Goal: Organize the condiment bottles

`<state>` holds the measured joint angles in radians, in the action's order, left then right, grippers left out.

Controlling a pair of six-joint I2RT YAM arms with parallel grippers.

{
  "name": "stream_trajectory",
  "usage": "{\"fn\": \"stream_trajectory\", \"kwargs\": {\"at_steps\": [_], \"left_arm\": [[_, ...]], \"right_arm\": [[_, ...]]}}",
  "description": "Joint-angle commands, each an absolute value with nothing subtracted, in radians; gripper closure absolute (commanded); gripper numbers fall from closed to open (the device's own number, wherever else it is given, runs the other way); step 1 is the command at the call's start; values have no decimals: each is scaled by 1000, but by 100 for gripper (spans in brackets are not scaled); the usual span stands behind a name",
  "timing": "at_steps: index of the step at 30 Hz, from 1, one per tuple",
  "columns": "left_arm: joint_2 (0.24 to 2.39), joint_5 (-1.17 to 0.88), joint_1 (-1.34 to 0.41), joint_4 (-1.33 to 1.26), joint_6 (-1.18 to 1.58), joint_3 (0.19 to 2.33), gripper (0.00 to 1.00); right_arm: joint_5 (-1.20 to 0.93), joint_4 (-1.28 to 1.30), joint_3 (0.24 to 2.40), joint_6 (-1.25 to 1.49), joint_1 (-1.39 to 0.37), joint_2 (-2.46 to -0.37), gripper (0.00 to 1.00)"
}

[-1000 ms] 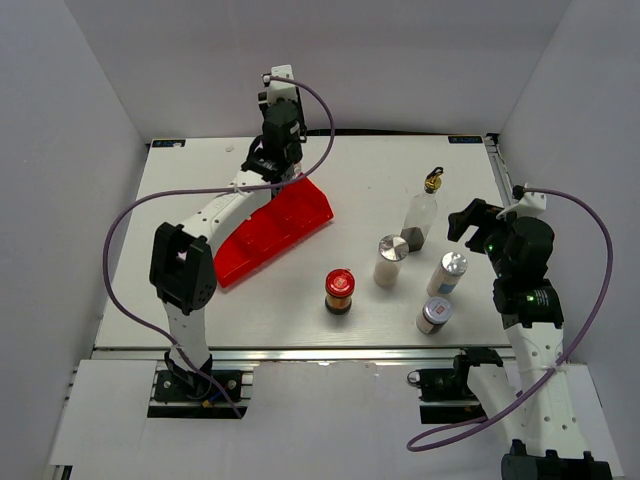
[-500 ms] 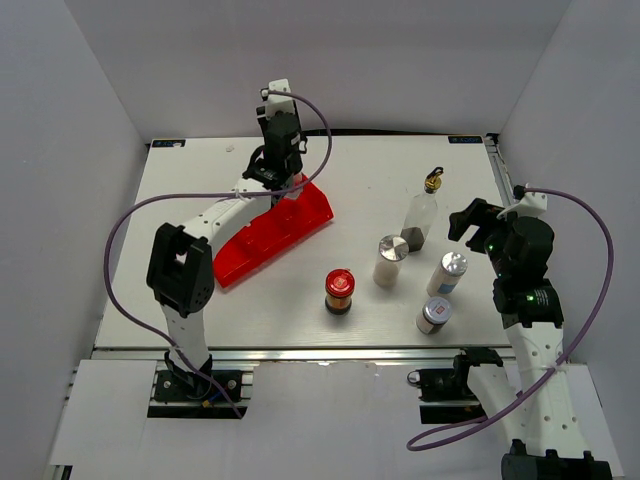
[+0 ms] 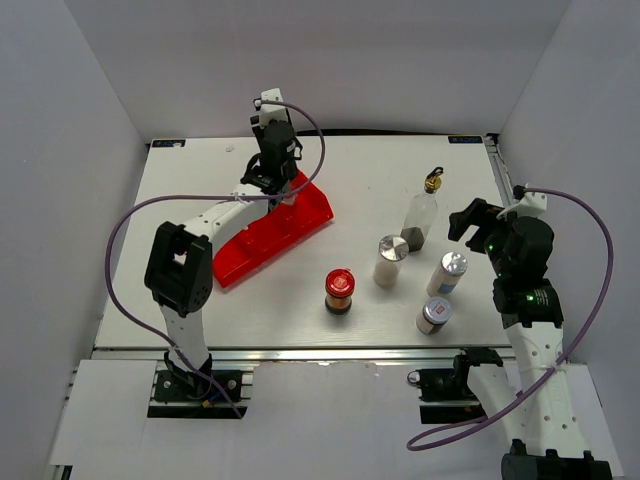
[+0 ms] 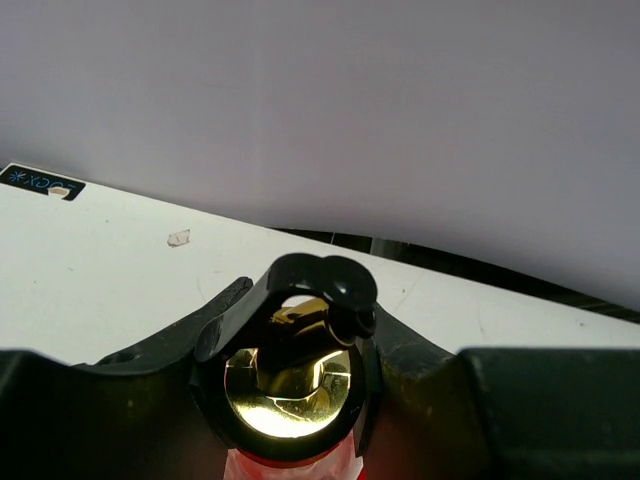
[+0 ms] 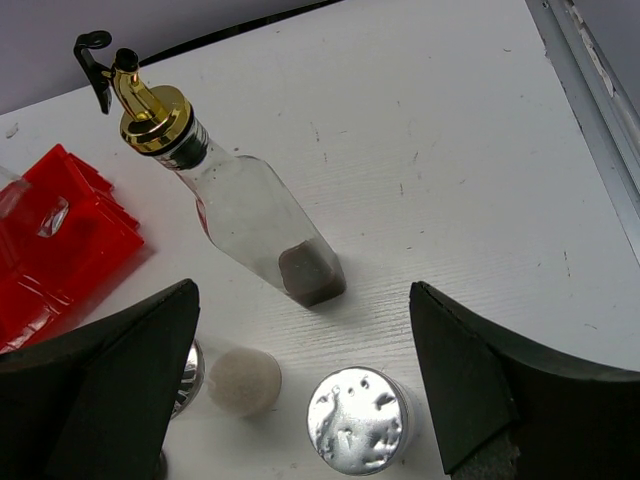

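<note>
Glass bottle (image 4: 290, 395) in left gripper (image 3: 273, 183), arm stretched over red tray (image 3: 258, 242)

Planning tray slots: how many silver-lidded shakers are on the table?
3: one shaker beside the glass bottle, a second right of it, a third nearest the table's front edge. None appears hidden.

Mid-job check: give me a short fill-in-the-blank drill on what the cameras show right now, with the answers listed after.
1. The left gripper is shut on a glass bottle with a ____ pourer, over the red tray.
2. The right gripper hovers with its jaws ____.
3. ____ silver-lidded shakers stand on the table.
4. The dark jar has a ____ lid.
Missing words: gold; open; three; red.
</note>
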<state>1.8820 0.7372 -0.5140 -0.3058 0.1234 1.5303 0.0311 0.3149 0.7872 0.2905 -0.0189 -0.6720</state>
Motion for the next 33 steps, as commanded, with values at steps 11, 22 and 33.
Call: {"fn": "stream_trajectory", "kwargs": {"at_steps": [11, 22, 33], "left_arm": [[1939, 742, -505, -437, 126, 1591, 76], [1959, 741, -505, -417, 118, 1580, 21], [1864, 628, -505, -393, 175, 1488, 2]], "right_arm": [[9, 259, 767, 291, -14, -640, 11], [-74, 238, 759, 273, -14, -637, 11], [-179, 180, 742, 238, -14, -611, 11]]}}
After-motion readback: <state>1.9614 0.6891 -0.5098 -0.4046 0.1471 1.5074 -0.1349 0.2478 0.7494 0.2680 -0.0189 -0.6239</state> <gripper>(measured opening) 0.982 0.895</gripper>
